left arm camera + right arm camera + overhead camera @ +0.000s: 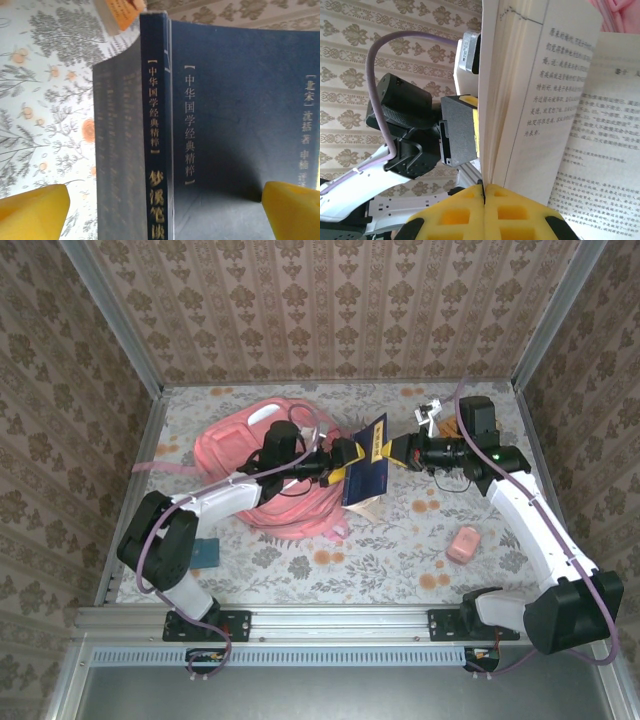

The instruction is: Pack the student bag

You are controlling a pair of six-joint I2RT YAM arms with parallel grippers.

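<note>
The right gripper (484, 200) is clenched, its yellow fingertips pressed together on a thin edge of the book (225, 125). The page block rises straight out of the seam between them, and loose pages fan away on the far side. The left gripper (162, 212) is released and spread wide. One yellow finger stands on each side of the dark blue spine, and whether either touches the cover cannot be told.

In the overhead view the book stands on edge between the two grippers at mid-table, its lower corner well above the cloth. Its left side is just beside the right edge of the student bag (250, 455). The bag lies slumped left of centre, under the left arm, with a strap trailing to the left table edge.

The near right of the table (350, 575) is mostly bare floral cloth. A small pink item (463, 545) lies there, well apart from the book. A dark teal item (205, 552) sits near the left arm's base. A few small things crowd the far right corner, and papered walls (330, 310) close three sides.
</note>
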